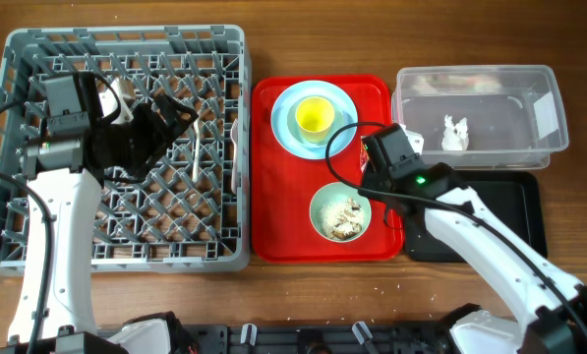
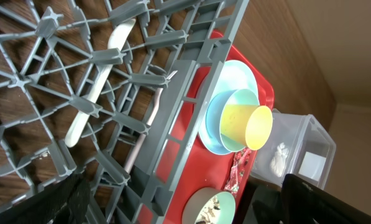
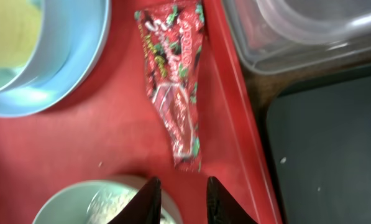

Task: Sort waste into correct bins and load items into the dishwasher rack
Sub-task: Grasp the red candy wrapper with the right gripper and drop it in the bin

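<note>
Crumpled white tissue wad (image 1: 455,133) in clear plastic tub (image 1: 470,71), upper right; white plastic cutlery (image 2: 98,87) racked. Red crinkled wrapper (image 3: 176,87), pale blue plate (image 1: 285,103), crumb-filled mint bowl (image 1: 318,202) pending, centre. Left fingers (image 2: 61,199), right fingers (image 3: 151,196) spread, empty.

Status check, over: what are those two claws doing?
Right gripper open, just short of red wrapper on red tray. Left gripper open above dishwasher rack, empty. Nothing blocking wrapper.

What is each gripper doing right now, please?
Left gripper: open, empty.
Right gripper: open, empty, close to the wrapper.
</note>
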Robot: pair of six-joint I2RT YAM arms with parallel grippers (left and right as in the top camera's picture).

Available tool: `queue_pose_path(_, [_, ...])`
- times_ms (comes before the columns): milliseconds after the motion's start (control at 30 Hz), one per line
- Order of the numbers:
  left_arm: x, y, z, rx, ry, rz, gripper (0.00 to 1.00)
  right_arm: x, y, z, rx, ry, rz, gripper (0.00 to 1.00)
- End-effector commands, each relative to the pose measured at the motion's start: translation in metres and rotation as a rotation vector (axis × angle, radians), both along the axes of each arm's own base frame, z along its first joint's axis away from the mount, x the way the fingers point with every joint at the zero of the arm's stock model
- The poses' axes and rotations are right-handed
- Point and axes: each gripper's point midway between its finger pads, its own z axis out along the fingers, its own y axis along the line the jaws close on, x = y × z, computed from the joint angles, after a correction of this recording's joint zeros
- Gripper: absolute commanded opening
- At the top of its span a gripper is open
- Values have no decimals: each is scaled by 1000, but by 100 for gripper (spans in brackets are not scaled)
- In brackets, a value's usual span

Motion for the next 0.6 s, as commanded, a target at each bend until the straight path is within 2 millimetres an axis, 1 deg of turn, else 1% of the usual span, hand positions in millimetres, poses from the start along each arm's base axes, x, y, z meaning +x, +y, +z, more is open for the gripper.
queue_pose_path(0, [2, -1, 6, -13, -15, 1, 100, 1, -7, -24, -68, 42, -22, 26])
queue_pose_path(100, [2, -1, 6, -13, -14, 1, 100, 8, -5, -60, -102, 92, -26, 26])
queue_pose_path(200, [2, 0, 6, -13, -14, 1, 100, 8, -3, -70, -101, 110, -22, 25])
queue_pose_path(233, [2, -1, 6, -13, -14, 1, 100, 7, -4, -73, -105, 119, -22, 22])
queue_pose_path(267, [2, -1, 6, -13, -15, 1, 100, 7, -3, -75, -105, 125, -21, 17])
queue_pose_path(300, [2, -1, 6, -13, -14, 1, 100, 7, -1, -76, -92, 127, -18, 8])
queue_pose_path(333, [2, -1, 6, -13, -14, 1, 100, 7, 3, -75, -75, 126, -12, 5])
queue_pose_path(367, [2, -1, 6, -13, -14, 1, 100, 9, 7, -74, -53, 124, -6, 4])
queue_pose_path(400, [2, -1, 6, -13, -15, 1, 100, 12, 11, -69, -39, 115, 1, 4])
queue_pose_path(467, [2, -1, 6, -13, -14, 1, 100, 23, 16, -43, -28, 64, 36, 4])
queue_pose_path(500, [2, -1, 6, -13, -14, 1, 100, 33, 21, -18, -15, 6, 70, 4])
queue_pose_path(533, [2, -1, 6, -13, -14, 1, 100, 45, 25, 13, -2, -75, 100, 4])
queue_pose_path(567, [2, -1, 6, -13, -14, 1, 100, 52, 25, 38, -1, -149, 108, 4])
